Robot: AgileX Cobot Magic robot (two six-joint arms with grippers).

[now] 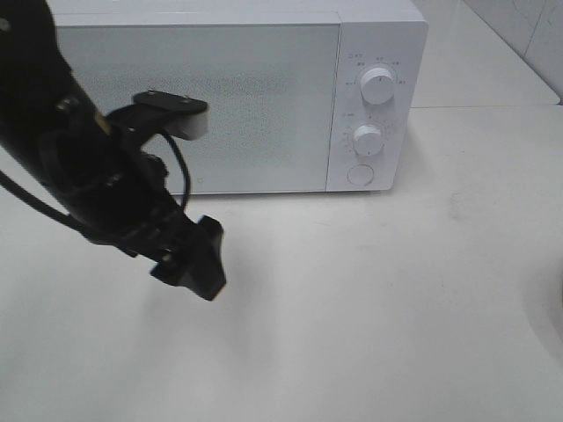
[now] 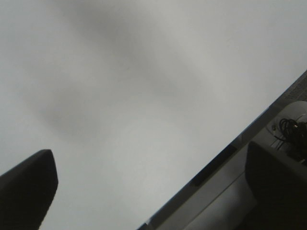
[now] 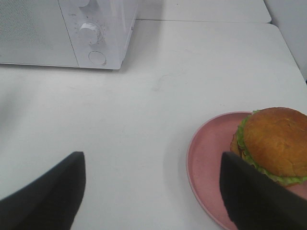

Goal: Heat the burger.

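Observation:
In the right wrist view the burger (image 3: 274, 140), with a glossy brown bun and a green lettuce frill, sits on a pink plate (image 3: 207, 163) on the white table. My right gripper (image 3: 152, 194) is open above the table. The plate's near edge lies beside one fingertip, and nothing is between the fingers. The exterior view shows neither the burger nor the right arm. My left gripper (image 1: 192, 262) hangs open over the table in front of the microwave's (image 1: 202, 105) left half. The left wrist view shows its fingers (image 2: 29, 189) wide apart over bare table.
The white microwave (image 3: 62, 28) stands at the back with its door shut. Two round knobs (image 1: 378, 85) and a round button (image 1: 361, 174) are on its right panel. In the left wrist view the table's edge (image 2: 216, 165) runs near a coiled black cable (image 2: 292, 129).

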